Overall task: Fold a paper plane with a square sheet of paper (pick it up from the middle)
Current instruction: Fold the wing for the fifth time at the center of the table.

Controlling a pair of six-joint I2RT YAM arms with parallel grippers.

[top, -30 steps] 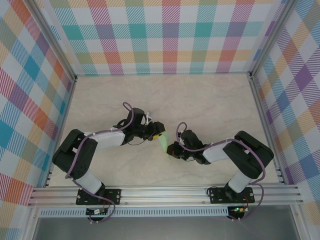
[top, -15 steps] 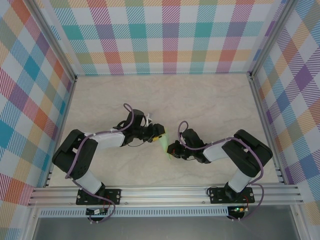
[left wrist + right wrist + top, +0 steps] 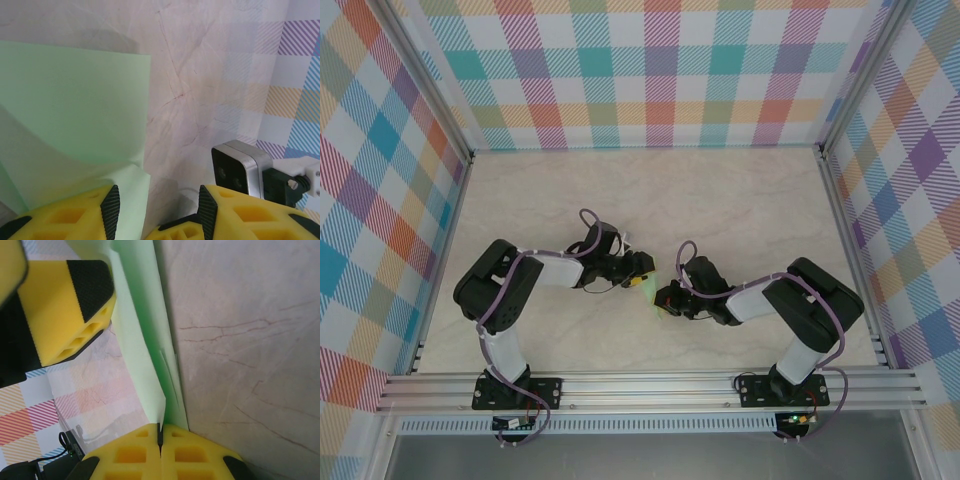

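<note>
The pale green sheet of paper (image 3: pixel 651 288) stands folded over on itself between my two grippers, near the middle of the table. In the right wrist view its layers (image 3: pixel 142 340) run up from my right gripper (image 3: pixel 160 434), which is shut on the paper's lower edge. In the left wrist view the sheet (image 3: pixel 75 105) covers the left side, and a curled flap lies against the left pad (image 3: pixel 110 212). My left gripper (image 3: pixel 159 214) is open, with bare table showing between its jaws. From above, the left gripper (image 3: pixel 640 272) sits just left of the paper and the right gripper (image 3: pixel 664 298) just right of it.
The marble-look table (image 3: pixel 720 200) is walled by checked panels (image 3: pixel 650 80) at the back and both sides. An aluminium rail (image 3: pixel 640 385) carrying the arm bases runs along the near edge. The right arm's wrist camera (image 3: pixel 241 167) sits close beside my left gripper.
The left arm's elbow has swung right and up, and its gripper has shifted slightly right toward the paper. The right arm has kept its place and its grip.
</note>
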